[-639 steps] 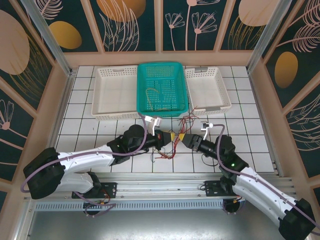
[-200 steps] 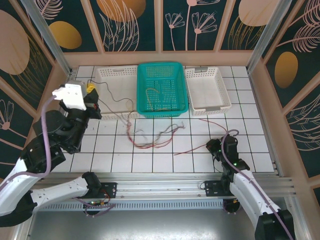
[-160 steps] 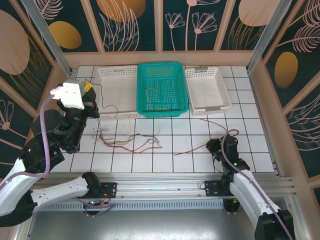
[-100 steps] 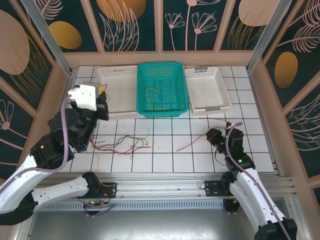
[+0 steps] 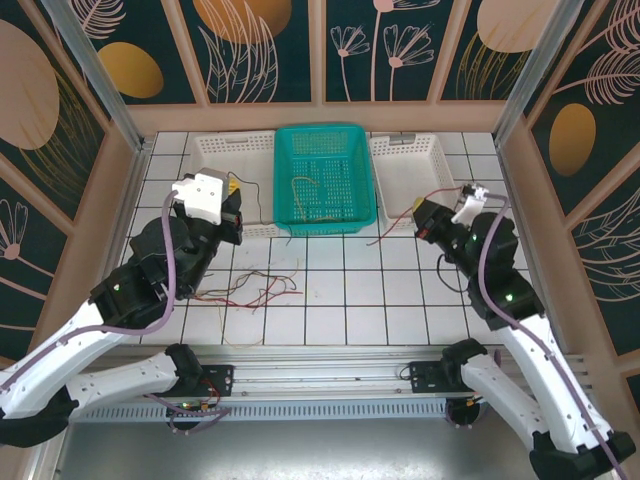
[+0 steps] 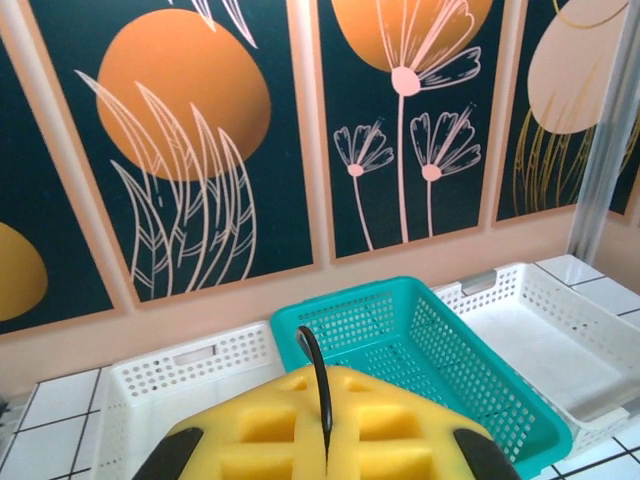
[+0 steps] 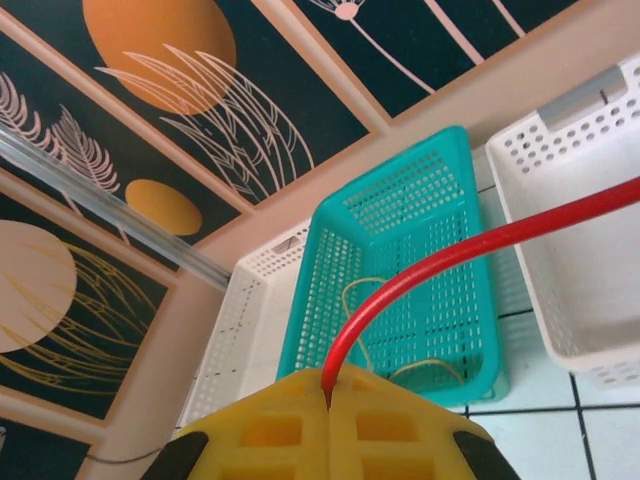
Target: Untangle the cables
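Cables [image 5: 255, 290] lie tangled on the table [image 5: 400, 300] left of centre. Above them the left gripper [image 5: 234, 190] is clamped on a black cable [image 6: 318, 385]. Pulls should be slow and high, so strands clear the teal basket [image 5: 325, 130] rim at centre. At right, the right gripper [image 5: 428, 215] pinches a red cable [image 7: 450, 252], with the small white basket's near edge below it.

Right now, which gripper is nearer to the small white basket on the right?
Right. The right gripper is at the small white basket's near edge; the left gripper is beyond the teal basket, by the large white basket.
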Controlling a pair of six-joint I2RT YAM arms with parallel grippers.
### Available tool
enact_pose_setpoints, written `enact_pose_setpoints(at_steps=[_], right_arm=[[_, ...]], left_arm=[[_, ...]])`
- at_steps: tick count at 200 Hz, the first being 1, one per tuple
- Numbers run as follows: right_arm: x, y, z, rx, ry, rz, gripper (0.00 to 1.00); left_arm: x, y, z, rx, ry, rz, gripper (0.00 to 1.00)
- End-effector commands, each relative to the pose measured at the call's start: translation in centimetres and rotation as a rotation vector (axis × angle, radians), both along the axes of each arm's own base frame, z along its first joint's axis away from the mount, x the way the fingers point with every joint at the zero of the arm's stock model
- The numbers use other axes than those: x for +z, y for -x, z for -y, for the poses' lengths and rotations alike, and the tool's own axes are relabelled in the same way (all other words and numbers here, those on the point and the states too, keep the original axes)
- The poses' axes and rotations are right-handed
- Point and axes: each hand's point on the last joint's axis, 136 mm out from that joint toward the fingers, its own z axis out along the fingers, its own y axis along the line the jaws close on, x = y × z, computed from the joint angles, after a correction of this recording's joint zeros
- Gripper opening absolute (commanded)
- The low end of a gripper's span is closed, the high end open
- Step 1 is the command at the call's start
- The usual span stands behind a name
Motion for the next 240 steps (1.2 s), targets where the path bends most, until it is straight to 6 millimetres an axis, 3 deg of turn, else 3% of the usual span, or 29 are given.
enact_pose_setpoints(at_steps=[1, 39, 66, 117, 149, 192, 196, 213, 240], right_arm=[[1.0, -2.0, -0.5, -0.004, 0.082, 0.012, 0.00], [2.3, -6.2, 0.3, -0.043, 0.104, -0.009, 0.00], [3.7, -7.8, -1.0, 0.020, 0.103, 0.015, 0.00], [5.2, -8.5, -4.0, 0.154, 0.076, 0.054, 0.00], [5.8, -8.3, -8.9, 0.355, 0.054, 0.075, 0.00], [6.4, -10.5, -15.4, 0.555, 0.047, 0.055, 0.00], [6.3, -10.8, -16.0, 0.571, 0.045, 0.049, 0.00], [6.3, -11.9, -18.9, 0.635, 0.042, 0.039, 0.00], [5.1, -13.6, -23.9, 0.742, 0.045, 0.001, 0.00]], left_arm=[[1.1, -0.2, 1.1, -0.038, 0.043, 0.042, 0.00], [1.1, -0.4, 1.8, -0.054, 0.035, 0.045, 0.00], [1.2, -0.4, 1.8, -0.054, 0.041, 0.051, 0.00], [1.5, 0.0, 2.0, -0.084, 0.075, 0.077, 0.00], [1.3, 0.4, 1.3, -0.078, 0.105, 0.090, 0.00], [0.6, 1.2, -0.2, -0.068, 0.146, 0.114, 0.00], [-0.3, 1.2, -0.1, -0.066, 0.136, 0.106, 0.00], [-0.9, 1.6, -0.7, -0.067, 0.154, 0.118, 0.00], [-1.8, 1.6, -0.4, -0.078, 0.144, 0.109, 0.00]])
